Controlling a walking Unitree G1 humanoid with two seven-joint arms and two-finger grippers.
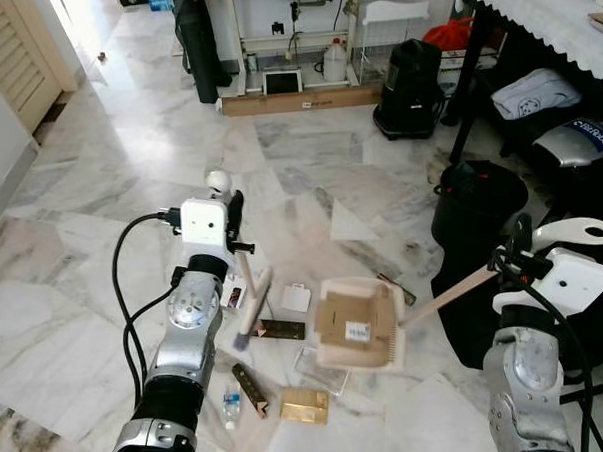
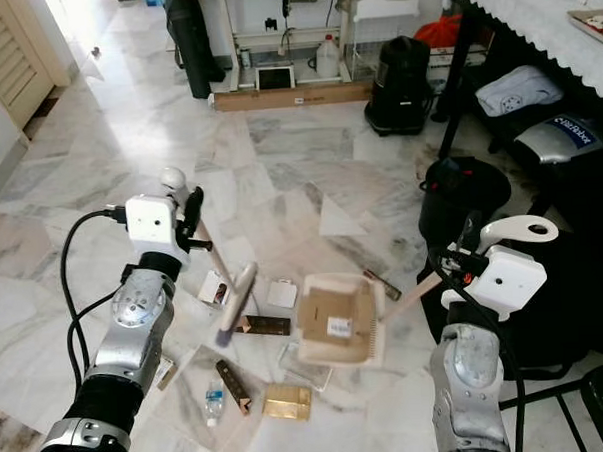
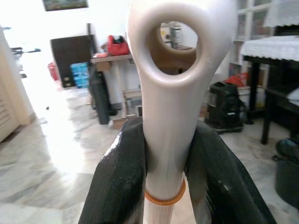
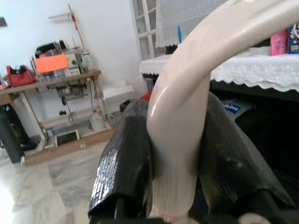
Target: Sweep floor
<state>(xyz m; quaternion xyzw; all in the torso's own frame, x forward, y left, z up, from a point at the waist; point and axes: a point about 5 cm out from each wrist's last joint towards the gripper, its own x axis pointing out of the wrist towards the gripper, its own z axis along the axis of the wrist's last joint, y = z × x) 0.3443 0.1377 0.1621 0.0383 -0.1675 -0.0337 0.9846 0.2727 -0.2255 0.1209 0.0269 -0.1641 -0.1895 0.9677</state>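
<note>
While both arms work: marble floor [image 1: 129, 163] strewn with litter.
Left hand [image 3: 163, 163]: clamped on cream plastic broom handle [image 3: 170, 93].
Right hand [image 4: 173, 163]: clamped on cream dustpan handle [image 4: 187, 93].
Cream plastic dustpan [image 1: 361, 323]: holds flat brown cardboard piece [image 1: 351, 319].

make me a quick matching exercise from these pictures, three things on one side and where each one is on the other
Things:
1. brush
2. dustpan
3. cardboard piece

Places:
A. lying in the dustpan
B. handle held by the right gripper
C. handle held by the left gripper, head on the floor

Pairs: 1-C, 2-B, 3-A
</note>
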